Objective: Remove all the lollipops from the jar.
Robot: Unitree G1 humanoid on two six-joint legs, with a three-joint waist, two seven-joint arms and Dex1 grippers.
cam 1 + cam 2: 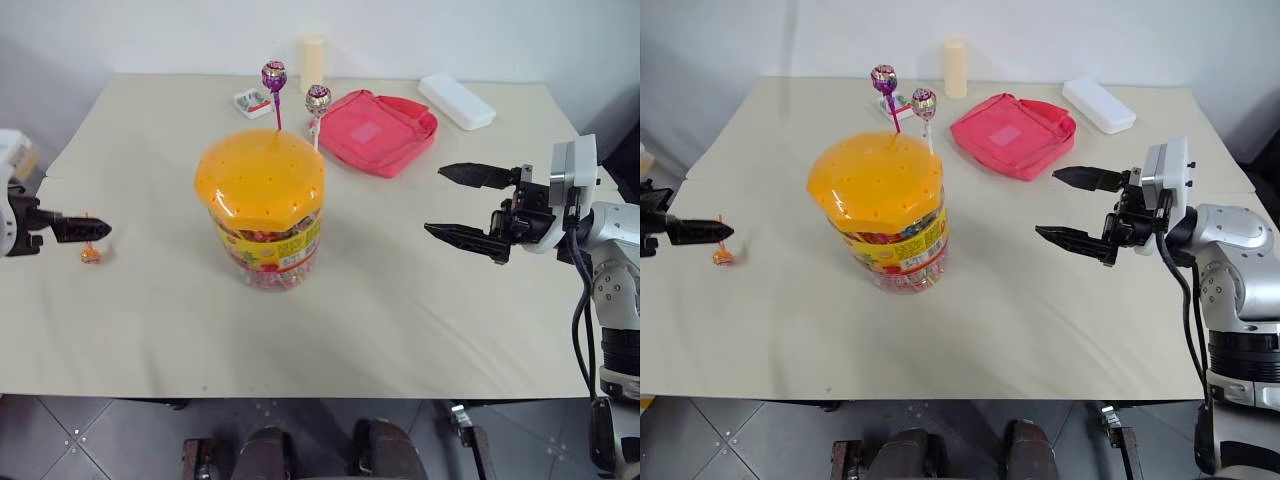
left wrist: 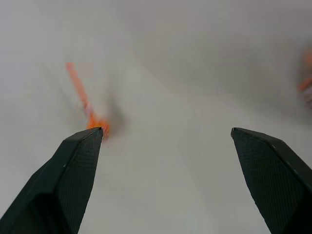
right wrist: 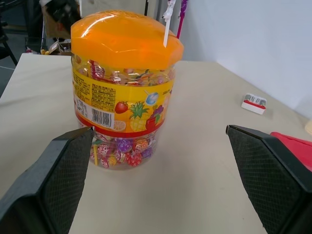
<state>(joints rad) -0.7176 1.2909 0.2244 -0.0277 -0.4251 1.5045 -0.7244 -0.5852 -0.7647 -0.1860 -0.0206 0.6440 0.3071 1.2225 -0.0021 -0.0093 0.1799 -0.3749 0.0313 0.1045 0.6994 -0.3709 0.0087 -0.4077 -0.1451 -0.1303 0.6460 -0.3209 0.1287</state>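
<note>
Table (image 1: 400, 330) is seen as the largest item: wide, matte beige top, smooth, slightly creased; pale plain wall behind, grey tiled floor glimpsed below the near edge. Jar (image 1: 262, 208) is placed upright near the table's middle: big clear plastic tub, faceted domed orange lid pierced with small holes, glossy yellow-red fruit label, wrapped sweets visible through the wall. Red soft fabric pouch (image 1: 378, 130) is laid flat behind the jar to the right. White oblong plastic case (image 1: 456, 100) is set near the far right edge; pale yellow cylinder (image 1: 312, 62) stands at the far edge; small white-red packet (image 1: 252, 101) lies beside it.

Right gripper (image 1: 470, 205) is held level over the table right of the jar, pointing toward it, black textured fingers spread wide, nothing between them. Left gripper (image 2: 165, 139) is held near the table's left edge, jaws spread wide, nothing gripped.

Two lollipops are stuck in the lid's far side, sticks near vertical, heads up: purple lollipop (image 1: 274, 76) on a pink stick, leaning slightly left; silvery lollipop (image 1: 318, 98) on a white stick. Orange lollipop (image 1: 90, 253) is lying on the table just beyond the left fingertips, apart from the jar, orange stick pointing away from the ball; blurred in the wrist view
</note>
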